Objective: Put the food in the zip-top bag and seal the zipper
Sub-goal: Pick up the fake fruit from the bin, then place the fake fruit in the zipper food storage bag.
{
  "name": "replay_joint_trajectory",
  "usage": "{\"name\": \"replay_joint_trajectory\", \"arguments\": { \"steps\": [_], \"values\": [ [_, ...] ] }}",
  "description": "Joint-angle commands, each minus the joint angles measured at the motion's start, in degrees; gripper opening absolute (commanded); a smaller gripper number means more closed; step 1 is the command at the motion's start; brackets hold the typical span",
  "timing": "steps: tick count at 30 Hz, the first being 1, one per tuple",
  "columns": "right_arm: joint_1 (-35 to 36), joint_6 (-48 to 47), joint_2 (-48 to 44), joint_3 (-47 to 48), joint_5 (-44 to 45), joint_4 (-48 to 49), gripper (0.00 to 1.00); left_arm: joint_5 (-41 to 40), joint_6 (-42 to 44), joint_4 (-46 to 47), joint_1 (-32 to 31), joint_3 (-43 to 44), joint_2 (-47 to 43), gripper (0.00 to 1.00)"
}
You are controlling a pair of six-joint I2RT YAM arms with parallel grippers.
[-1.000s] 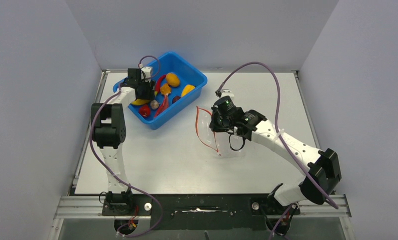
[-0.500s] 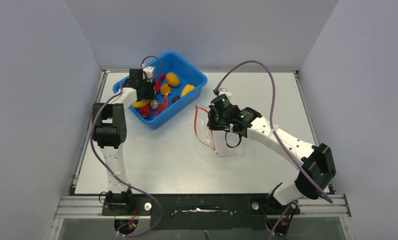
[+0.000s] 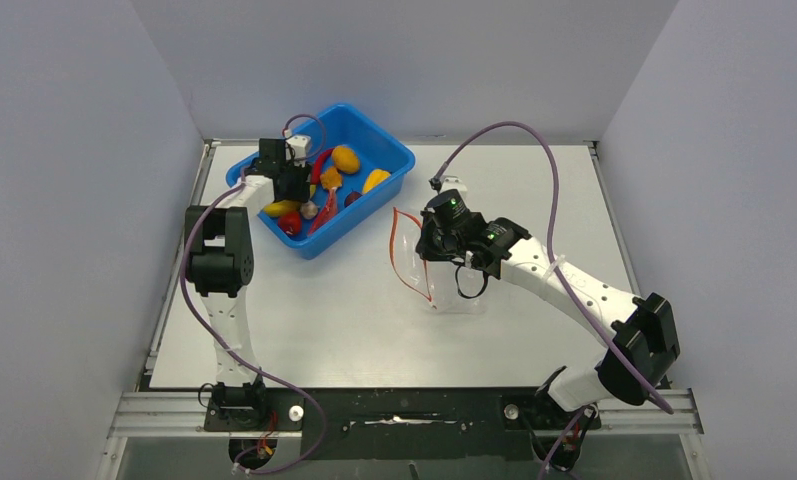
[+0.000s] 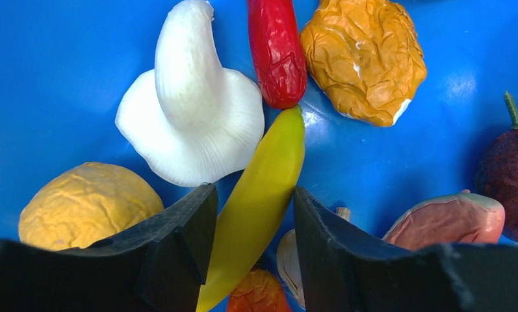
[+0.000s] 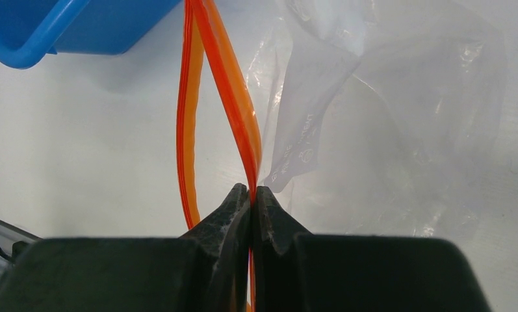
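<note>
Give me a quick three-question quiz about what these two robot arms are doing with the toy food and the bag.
1. True or false: the zip-top bag is sealed shut.
2. Which item lies between the fingers of the left gripper? A. red chili B. yellow banana C. white garlic
3. In a word or two: what is the right gripper pinching?

Key: 1. False, because the two strips at its mouth stand apart. 2. B. 3. The zipper, one strip of it.
</note>
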Motion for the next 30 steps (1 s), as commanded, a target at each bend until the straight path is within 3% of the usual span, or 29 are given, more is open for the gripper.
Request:
{"name": "replay_joint_trajectory", "arguments": {
  "steps": [1,9,22,30],
  "values": [
    [-0.3,-1.6,-1.2,1.9,-0.7,3.5,0.0,-0.6,1.7,0.1,-0.2,2.0,-0.9,0.42],
    [-0.2,-0.4,-2.3,1.4,-1.3,4.0,0.0,-1.9,-0.2,-1.4,-1.7,2.7,-3.8,0.18],
    [0.6,3.4,-4.8,-2.8,-3.8,7.3,0.0,-8.0,-7.3,-0.9,-3.7,-1.4,-14.8,0.06],
    [0.7,4.4,-4.6,-2.6,-5.9,8.7,0.0,-7.9,-11.9,-0.9,-3.7,-3.2,-22.6,0.04]
  ]
}}
